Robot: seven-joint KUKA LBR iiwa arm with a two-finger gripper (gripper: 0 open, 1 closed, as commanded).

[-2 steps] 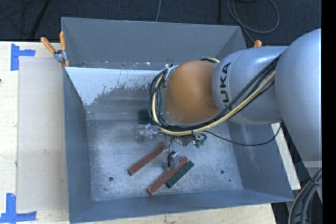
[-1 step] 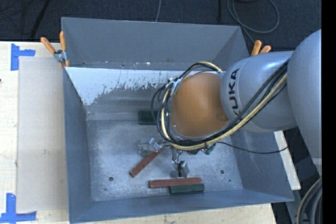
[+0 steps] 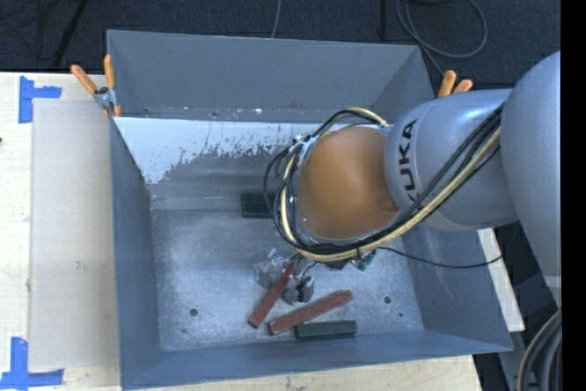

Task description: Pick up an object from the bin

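My gripper [image 3: 282, 275] reaches down under the arm's orange cover to the bin floor, front of centre. Its metal tip sits over the upper end of a reddish-brown stick [image 3: 265, 307], which slants down to the left. A second reddish-brown stick [image 3: 311, 312] lies just to the right, nearly flat. Right in front of that one lies a dark green bar [image 3: 325, 331], close to the bin's front wall. How the gripper's tip meets the first stick is hidden.
A dark rectangular block [image 3: 255, 204] rests against the back wall's foot, left of the arm. The arm and its cables cover the bin's right half. Bare floor spreads across the left side of the bin.
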